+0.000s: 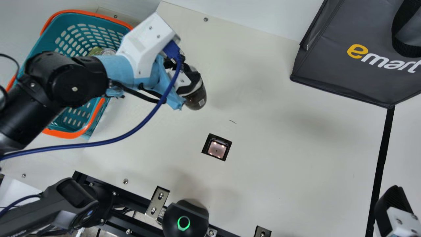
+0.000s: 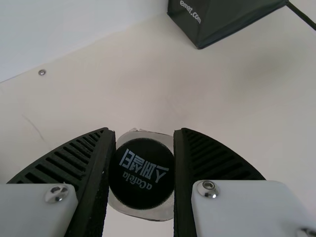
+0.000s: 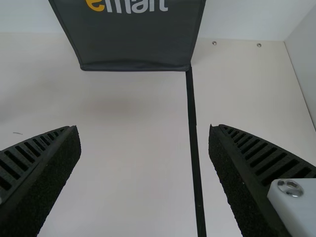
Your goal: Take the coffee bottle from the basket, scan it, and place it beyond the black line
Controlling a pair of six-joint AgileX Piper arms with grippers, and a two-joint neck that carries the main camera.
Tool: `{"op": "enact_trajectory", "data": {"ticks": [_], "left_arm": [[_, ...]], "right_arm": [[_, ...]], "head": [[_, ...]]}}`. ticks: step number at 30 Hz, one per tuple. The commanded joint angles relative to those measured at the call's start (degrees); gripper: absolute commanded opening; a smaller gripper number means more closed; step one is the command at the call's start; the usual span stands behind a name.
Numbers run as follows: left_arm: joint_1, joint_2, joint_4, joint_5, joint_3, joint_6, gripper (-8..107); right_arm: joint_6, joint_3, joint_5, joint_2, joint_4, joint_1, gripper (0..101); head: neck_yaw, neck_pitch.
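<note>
Got the bottle [image 1: 197, 99] out, scan next I reckon

So my left gripper [image 2: 144, 130] is snug around it, between the basket [image 1: 65, 134] and the scanner window [image 1: 217, 149]. My right gripper [image 3: 143, 127] is wide and empty by the black line [image 1: 381, 158]. Looks like scanning and placing are left.

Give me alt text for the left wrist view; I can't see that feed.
Left tool gripping the bottle, one ribbed finger on either side, its black cap facing the camera. Behind lies the cream table, with the dark bag at the upper edge and the black line running from its corner.
</note>
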Motion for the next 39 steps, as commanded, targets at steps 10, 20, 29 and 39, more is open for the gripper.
{"op": "enact_trajectory", "data": {"ticks": [10, 20, 29, 39], "left_arm": [[-2.5, 1.55, -0.17, -2.26, 2.03, 0.78, 10], [-3.95, 2.99, -1.28, -4.58, 4.04, 1.87, 10], [-3.73, 4.66, -2.49, -6.66, 5.22, 2.36, 10], [-3.52, 6.1, -3.65, -8.14, 5.75, 2.44, 10]], "right_arm": [[0.0, 0.0, 0.0, 0.0, 0.0, 0.0, 91], [0.0, 0.0, -0.05, 0.0, 0.0, 0.0, 91], [0.0, 0.0, -0.05, 0.0, 0.0, 0.0, 91], [0.0, 0.0, -0.05, 0.0, 0.0, 0.0, 91]], "head": [[0.14, -1.48], [0.14, -1.48], [0.14, -1.48], [0.14, -1.48]]}}
